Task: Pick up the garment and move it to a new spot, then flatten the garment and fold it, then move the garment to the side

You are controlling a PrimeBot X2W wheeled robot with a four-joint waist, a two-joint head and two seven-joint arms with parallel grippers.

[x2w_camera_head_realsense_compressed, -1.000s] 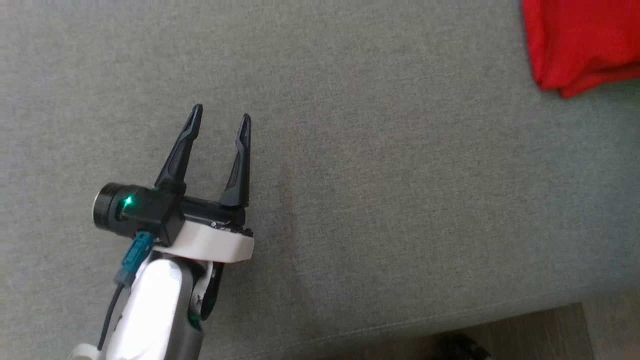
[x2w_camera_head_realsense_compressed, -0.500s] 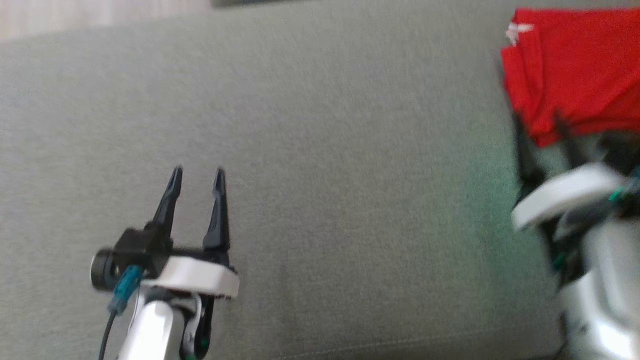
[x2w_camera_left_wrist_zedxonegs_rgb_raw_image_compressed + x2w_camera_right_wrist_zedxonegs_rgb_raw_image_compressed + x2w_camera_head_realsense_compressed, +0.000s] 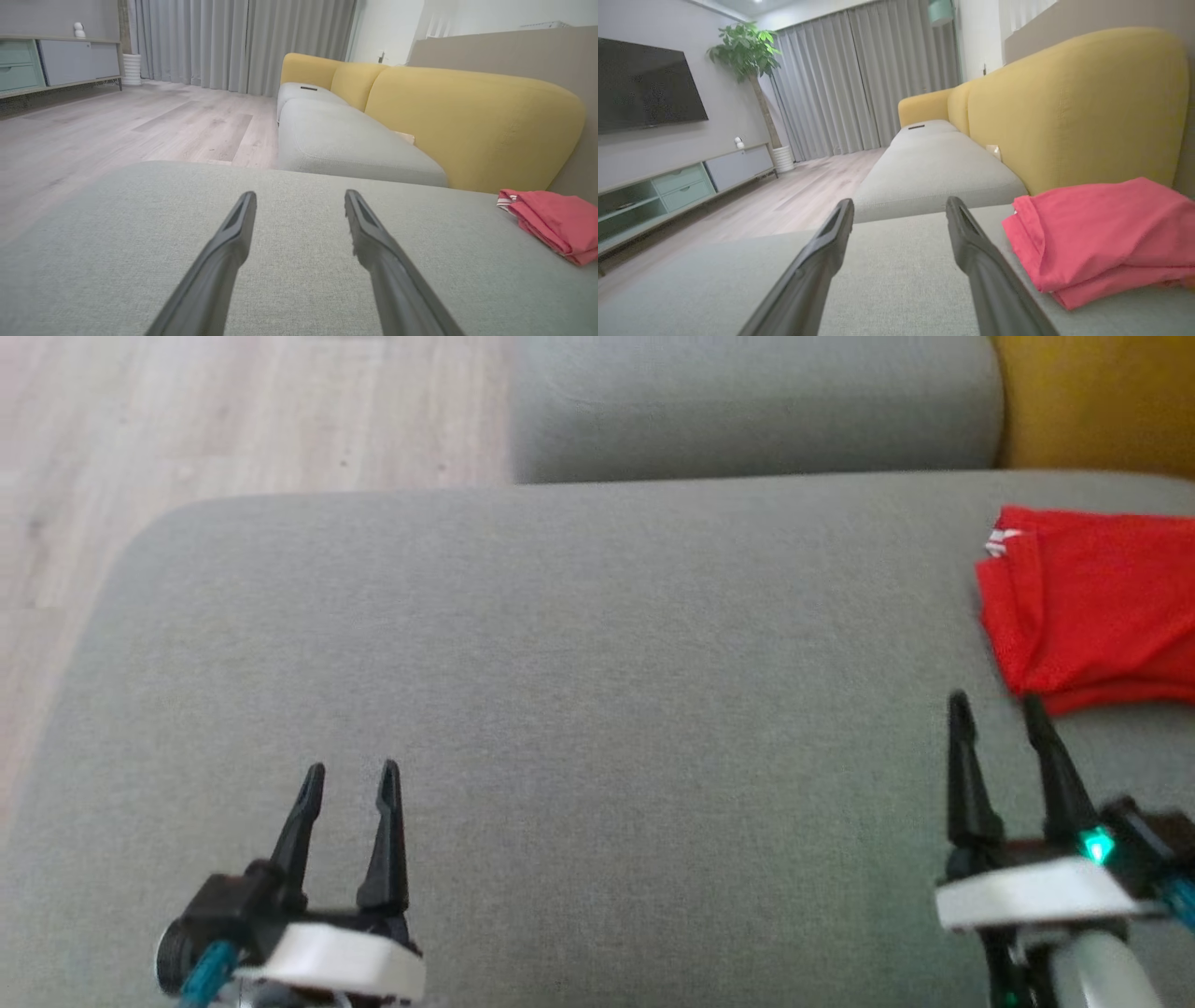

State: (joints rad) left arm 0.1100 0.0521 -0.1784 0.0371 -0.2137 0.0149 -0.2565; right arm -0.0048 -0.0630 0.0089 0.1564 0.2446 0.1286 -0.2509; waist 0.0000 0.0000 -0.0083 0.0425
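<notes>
The garment is red and folded, lying at the far right of the grey sofa seat. It also shows as a pink-red bundle in the left wrist view and close up in the right wrist view. My right gripper hovers open just short of the garment's near left corner, with nothing between its fingers. My left gripper stands open over bare seat at the lower left, far from the garment.
A second grey seat cushion lies beyond this one, with a yellow backrest along the right. Wooden floor lies past the seat's left and far edges. A low cabinet, a television and a potted plant stand across the room.
The head camera has tilted up, so the whole picture shifted down. My right gripper has come into view, open and drawn back from the garment. The left gripper stays open.
</notes>
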